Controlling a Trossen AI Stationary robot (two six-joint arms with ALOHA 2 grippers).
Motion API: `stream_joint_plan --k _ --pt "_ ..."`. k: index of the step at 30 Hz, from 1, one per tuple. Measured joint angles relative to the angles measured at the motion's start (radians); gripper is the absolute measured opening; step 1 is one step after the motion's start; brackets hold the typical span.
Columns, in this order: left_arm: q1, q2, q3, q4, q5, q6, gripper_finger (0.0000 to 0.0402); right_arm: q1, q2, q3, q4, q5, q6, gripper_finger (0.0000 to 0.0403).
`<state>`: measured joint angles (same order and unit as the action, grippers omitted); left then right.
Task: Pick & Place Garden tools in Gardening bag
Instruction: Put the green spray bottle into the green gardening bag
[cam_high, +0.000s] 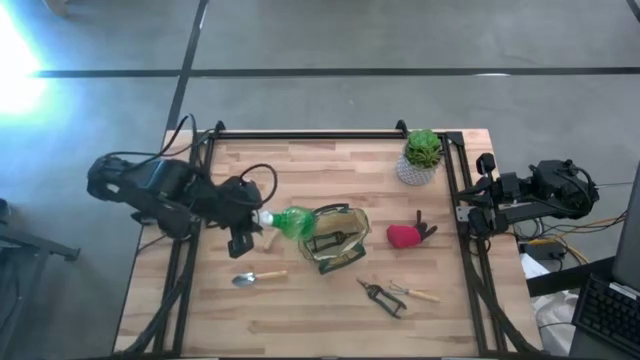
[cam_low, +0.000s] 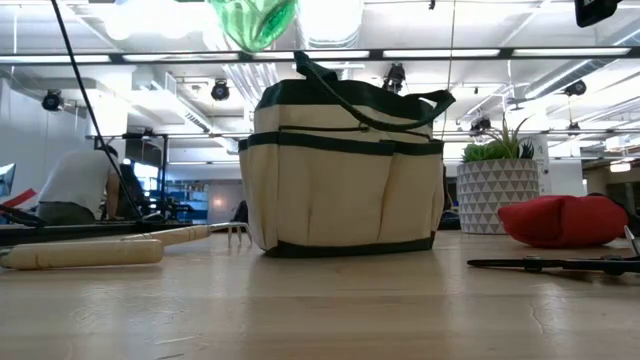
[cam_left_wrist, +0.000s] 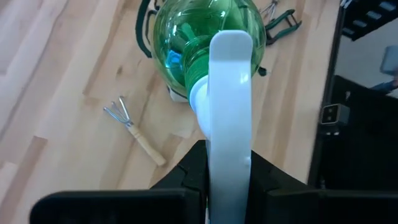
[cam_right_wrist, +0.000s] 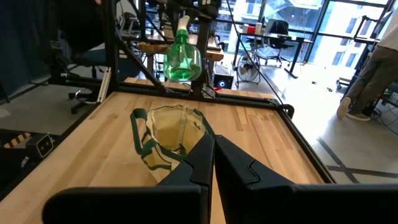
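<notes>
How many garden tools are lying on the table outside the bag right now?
5: the trowel and a second fork left of the bag, the shears and fork in front, the red glove to its right. The bag's inside is visible.

Grey concrete floor (cam_high: 330, 35), ceiling strip lights (cam_low: 450, 53), tall windows (cam_right_wrist: 323, 25) behind desks.

Green spray bottle (cam_high: 291, 221) held above upright olive bag (cam_high: 335, 238), trowel (cam_high: 257, 276), shears (cam_high: 381, 296), two forks, red glove (cam_high: 404, 235) flat on table

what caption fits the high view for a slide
Left gripper holds the green spray bottle beside the gardening bag; right gripper waits at the table edge.
</notes>
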<state>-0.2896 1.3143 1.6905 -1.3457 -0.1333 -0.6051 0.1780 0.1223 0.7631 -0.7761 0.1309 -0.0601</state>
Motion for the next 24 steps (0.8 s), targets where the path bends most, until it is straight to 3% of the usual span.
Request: stream_joint_plan --k 10,24 --pt "0.089 0.056 0.036 -0.016 0.051 0.118 0.0050 0.000 0.000 0.000 0.000 0.000 0.000 0.0008" --pt "0.151 0.243 0.304 -0.182 0.073 0.234 0.0050 0.000 0.000 0.000 0.000 0.000 0.000 0.0008"
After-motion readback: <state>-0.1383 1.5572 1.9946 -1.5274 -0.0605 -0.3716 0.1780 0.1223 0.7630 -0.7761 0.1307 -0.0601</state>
